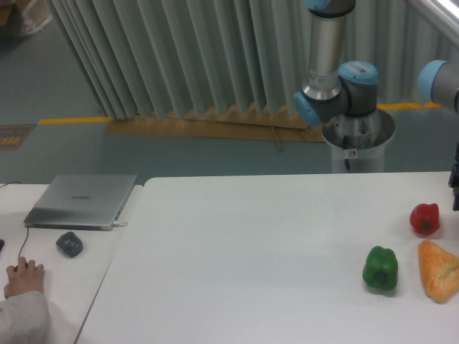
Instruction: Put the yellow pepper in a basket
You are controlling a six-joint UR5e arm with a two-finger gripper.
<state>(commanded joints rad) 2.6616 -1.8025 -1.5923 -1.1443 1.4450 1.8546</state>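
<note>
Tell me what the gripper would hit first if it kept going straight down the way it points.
Only a dark sliver of the gripper shows at the right edge, seemingly pointing down. Straight below, it would probably meet the red pepper or bare table beside it; depth is unclear.
</note>
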